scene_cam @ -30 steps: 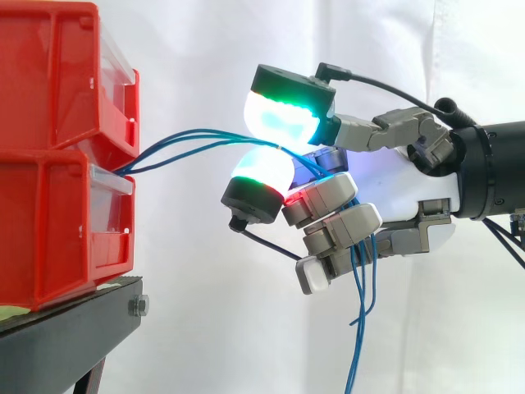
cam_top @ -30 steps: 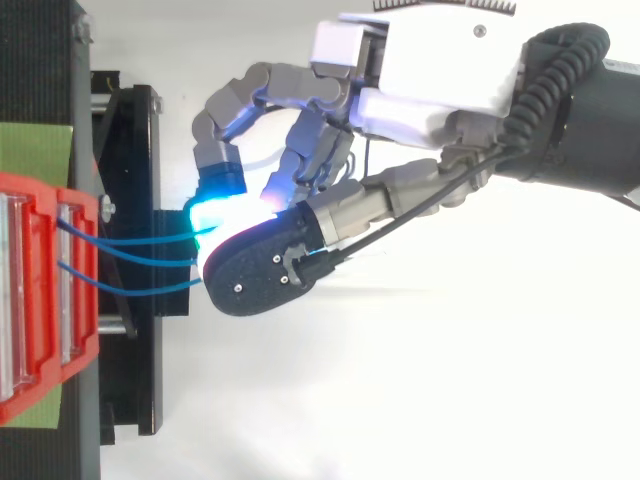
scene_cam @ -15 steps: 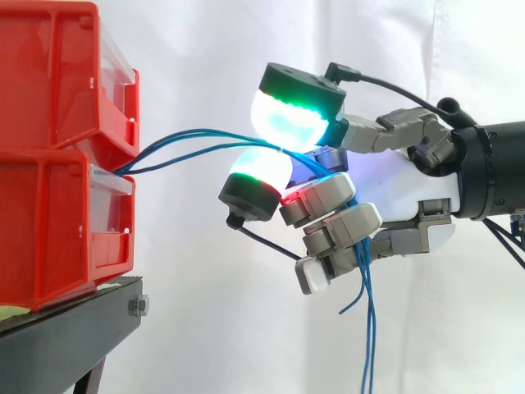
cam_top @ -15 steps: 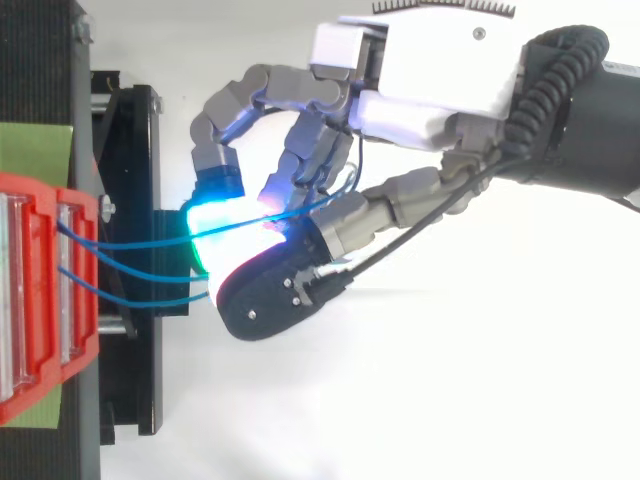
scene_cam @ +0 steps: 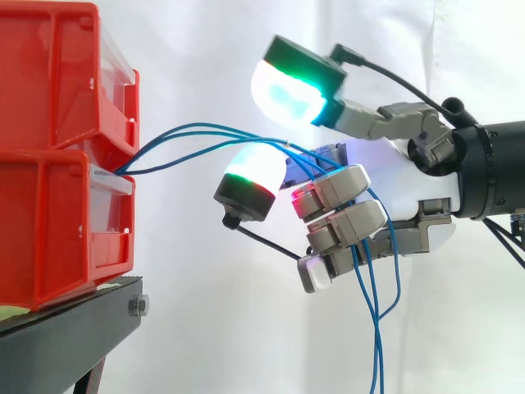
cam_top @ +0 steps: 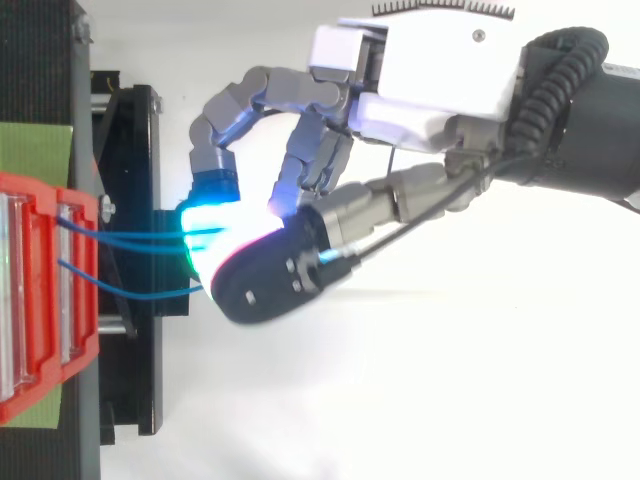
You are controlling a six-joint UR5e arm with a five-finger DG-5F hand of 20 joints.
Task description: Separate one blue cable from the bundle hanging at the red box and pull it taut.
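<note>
**A:** How are the fingers set?

**B:** In the side view two large glowing pads [scene_cam: 287, 89] are seen one above the other, with a clear gap between them. The upper one is lit cyan and green, the lower one white with a green band. The remaining fingers [scene_cam: 338, 187] are curled in toward the palm, and a small red glow is shown at one of them.

**A:** And what is held?

**B:** The blue cables [scene_cam: 376, 353] are laid over the finger that carries the lower pad. They are passed in among the curled fingers and left hanging below the hand [scene_cam: 406, 185]. They are gathered by those curled fingers, though how tightly cannot be told.

**A:** Where are the cables led from?

**B:** They are seen emerging at the front of the lower bin [scene_cam: 49, 230], just beneath the upper bin [scene_cam: 57, 74]. From there they are carried across open air to the hand in a shallow upward arc, with slack in them. In the top view two are run close together toward the glowing pads, and a third is set apart from them, bowed to one side.

**A:** What is found around that?

**B:** The red bins are stacked on a black stand [scene_cam: 74, 316], and a white curtain [scene_cam: 205, 328] is hung behind. From above, a green sheet [cam_top: 30, 150] is seen on the stand beside the bins.
</note>
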